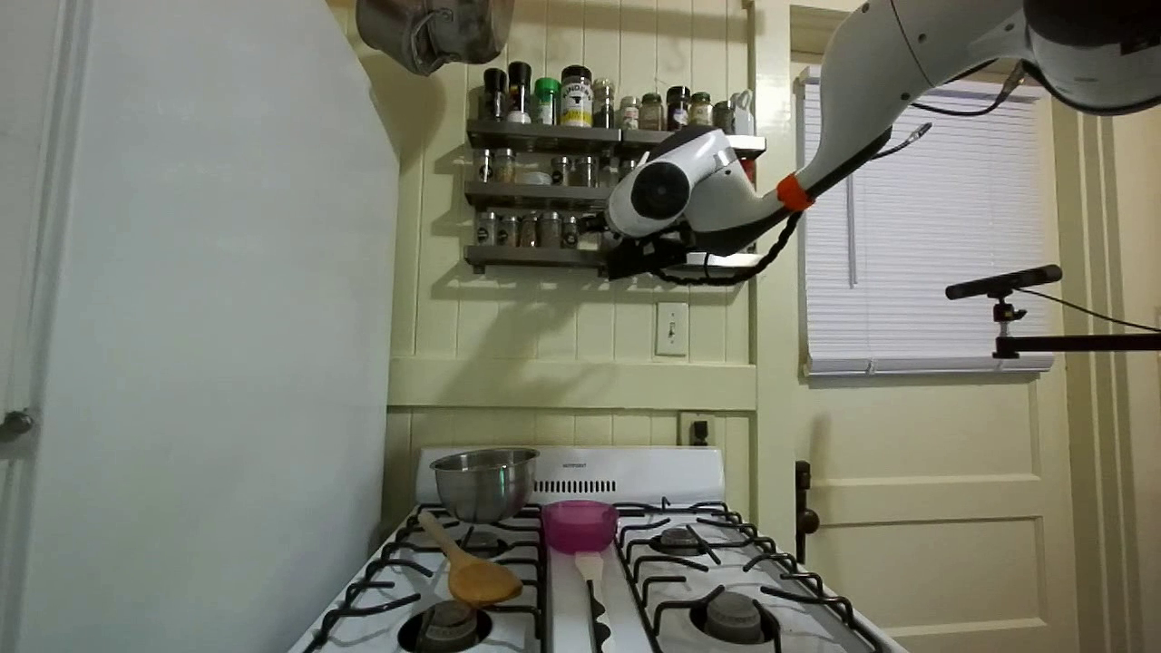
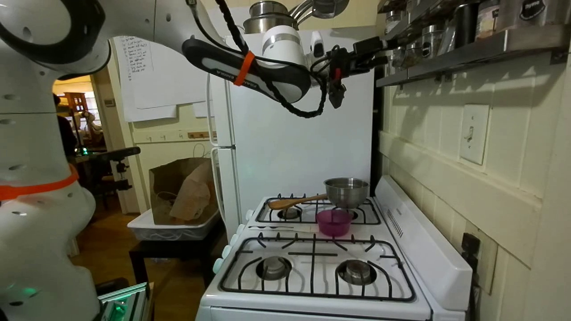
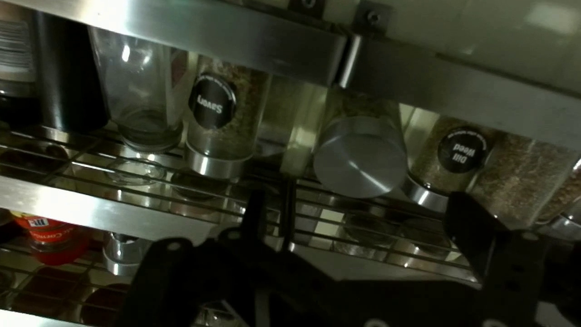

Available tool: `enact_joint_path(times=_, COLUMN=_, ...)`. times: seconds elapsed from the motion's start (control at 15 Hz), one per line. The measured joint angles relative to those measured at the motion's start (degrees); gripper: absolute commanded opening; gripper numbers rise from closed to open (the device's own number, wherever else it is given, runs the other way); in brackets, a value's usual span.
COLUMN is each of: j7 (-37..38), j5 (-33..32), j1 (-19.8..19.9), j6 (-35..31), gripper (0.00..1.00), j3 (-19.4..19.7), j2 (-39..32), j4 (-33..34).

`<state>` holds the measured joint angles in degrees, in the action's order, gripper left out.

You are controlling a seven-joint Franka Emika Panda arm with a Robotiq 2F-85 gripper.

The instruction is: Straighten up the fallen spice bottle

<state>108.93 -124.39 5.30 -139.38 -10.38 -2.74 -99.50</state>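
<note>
- On the lowest brushed-metal wall shelf, a clear spice bottle with a broad silver lid is tipped, the round top of its lid facing out in the wrist view; the shelf's front rail hides its far end, so whether it lies flat or leans cannot be told.
- Two upright clear jars flank it in the wrist view, where labels read upside down: the "Savory" jar with a round black label, a little apart, and the "Dill Weed" jar, labelled likewise, just beside the lid.
- Close to the shelf, the black claw is spread wide, its two dark fingers well apart; the silver lid shows between them, though whether either finger touches a jar cannot be told.
- Reaching to the shelf in both exterior views is the white-and-grey robot arm, with an orange band around it.
- Farther along the same shelf stand a clear glass bottle and a black cylinder.
- Below, the white gas stove carries a shiny steel bowl, a translucent pink bowl and a brown wooden spoon.
- Beside the refrigerator, white and tall, a black desk holds a white plastic tub with a brown paper bag in it.
</note>
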Motion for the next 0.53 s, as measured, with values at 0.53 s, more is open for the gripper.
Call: enact_joint_path(times=0.53, j7=11.1, j5=-10.9, j1=-5.9, j6=16.1, gripper=1.0, j3=2.0, j2=-0.6, j4=-3.8)
